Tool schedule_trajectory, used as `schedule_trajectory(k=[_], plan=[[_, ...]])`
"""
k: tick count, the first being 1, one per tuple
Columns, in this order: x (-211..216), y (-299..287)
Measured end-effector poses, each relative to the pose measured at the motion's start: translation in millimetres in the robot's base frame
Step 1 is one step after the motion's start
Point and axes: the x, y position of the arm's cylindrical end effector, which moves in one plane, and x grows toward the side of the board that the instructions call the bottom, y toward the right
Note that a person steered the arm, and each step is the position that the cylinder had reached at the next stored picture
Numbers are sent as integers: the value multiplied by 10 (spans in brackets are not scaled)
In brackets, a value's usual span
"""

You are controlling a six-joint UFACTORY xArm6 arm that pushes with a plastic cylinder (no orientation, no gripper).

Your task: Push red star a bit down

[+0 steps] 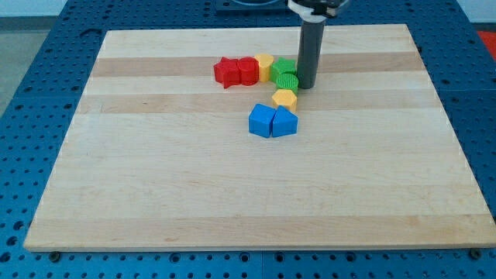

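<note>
The red star [226, 72] lies on the wooden board [155, 194] at the left end of a row near the view's top. To its right touch a second red block [247, 70], a yellow block [264, 66] and a green block [284, 67]. A green round block [287, 80] sits just below that. My tip [306, 86] rests on the board just right of the green blocks, well right of the red star.
A yellow hexagonal block [284, 98] lies below the green ones. Two blue blocks [261, 121] [284, 122] sit side by side beneath it. A blue perforated table [46, 46] surrounds the board.
</note>
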Motion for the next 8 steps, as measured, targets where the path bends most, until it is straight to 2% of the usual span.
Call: schedule_trajectory(k=[1, 3, 8], plan=[[-112, 290], [-765, 334], [-839, -653]])
